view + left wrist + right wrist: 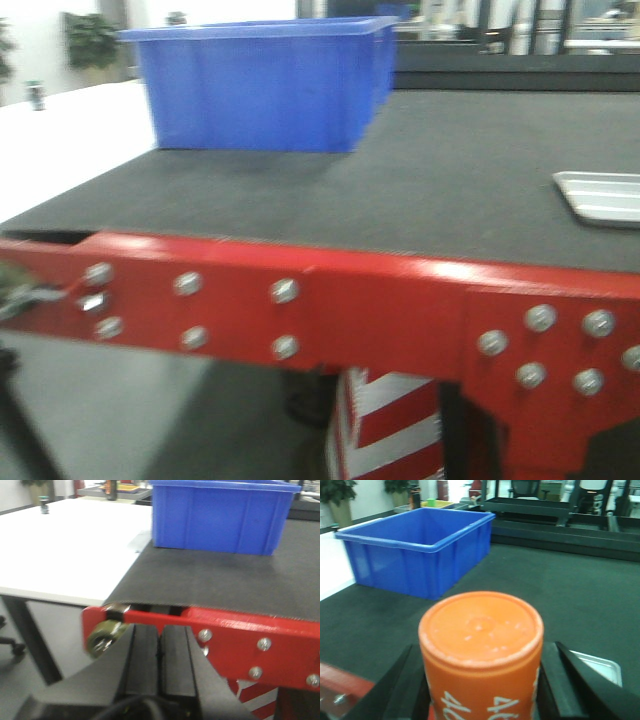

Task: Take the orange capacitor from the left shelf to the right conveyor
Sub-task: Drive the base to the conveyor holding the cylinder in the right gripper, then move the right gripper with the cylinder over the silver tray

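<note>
In the right wrist view my right gripper [481, 680] is shut on the orange capacitor [481, 645], an upright orange cylinder with white numbers on its side. It is held over the near edge of the dark conveyor belt [560, 595]. In the left wrist view my left gripper [160, 650] is shut and empty, its black fingers [142, 652] pressed together in front of the red conveyor frame [235, 640]. Neither gripper shows in the front view. The left shelf is out of view.
A blue plastic bin [262, 85] stands on the belt [400, 180] at the far left; it also shows in the left wrist view [222, 515] and right wrist view [415, 550]. A grey tray [605, 195] lies at the belt's right. A white table [60, 545] adjoins on the left.
</note>
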